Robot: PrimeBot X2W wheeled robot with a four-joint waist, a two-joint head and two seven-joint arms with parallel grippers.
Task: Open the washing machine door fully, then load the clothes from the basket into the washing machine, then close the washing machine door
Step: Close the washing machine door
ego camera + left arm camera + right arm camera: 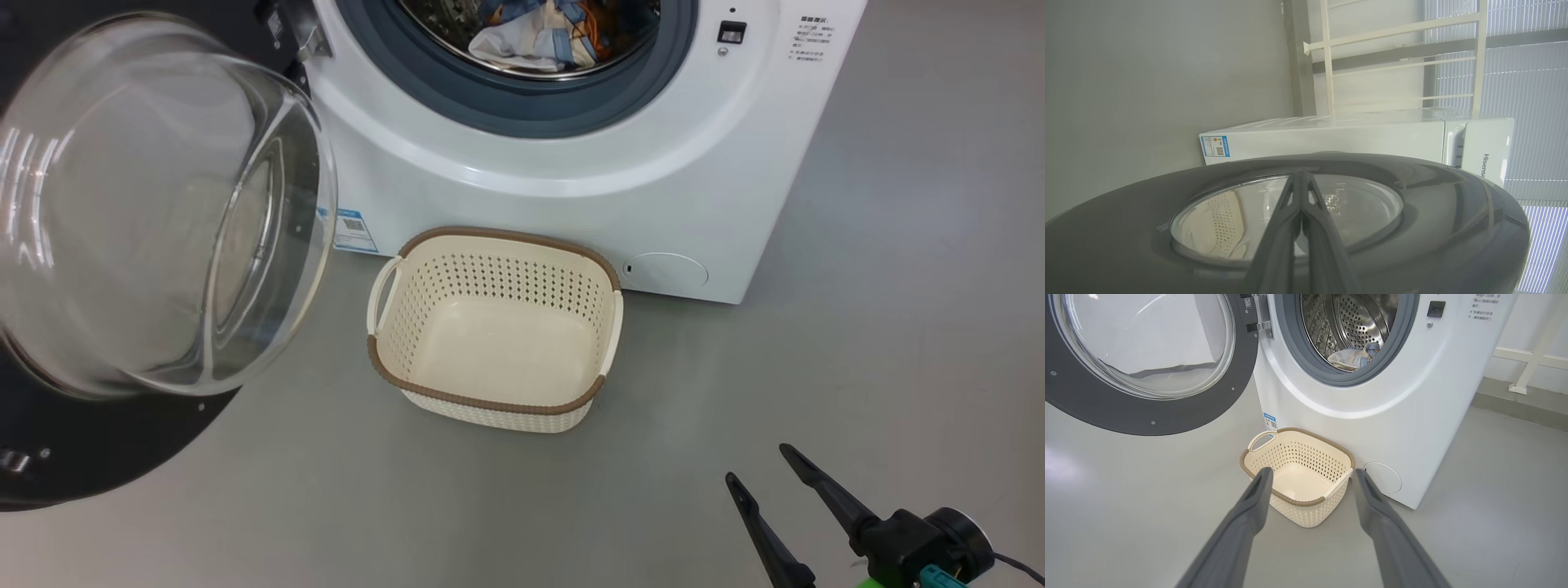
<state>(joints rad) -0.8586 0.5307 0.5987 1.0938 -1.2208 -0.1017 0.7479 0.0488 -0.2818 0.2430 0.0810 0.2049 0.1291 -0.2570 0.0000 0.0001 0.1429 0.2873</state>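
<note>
The washing machine door (163, 212) is swung wide on its hinge (310, 37) at the left of the opening. Its inner face is turned toward the head camera, and the clear glass bowl bulges out from the black ring toward the basket's side. The washing machine (571, 204) is seen with its round opening uncovered. Inside the steel drum (1359, 322) the clothes (539, 37) are heaped low behind the grey seal (522, 106), with blue, whitish and orange patches showing.

The basket (490, 278) is set on the grey floor (898, 327) just before the machine's front, between the blue label sticker (353, 231) and the round white flap (665, 269). Its long axis is laid roughly along that front, with a white handle at each short end. Its mouth is turned upward and its bare cream bottom is seen whole.

The right gripper (757, 463) is held well above the floor at the lower right, well apart from the basket. Its fingers are spread wide and pointed toward the machine, and nothing is held between them. In the left wrist view the left gripper (1301, 177) is pressed together, its tips pointed at the window on the door's outer face. Whether the glass is touched cannot be told.
</note>
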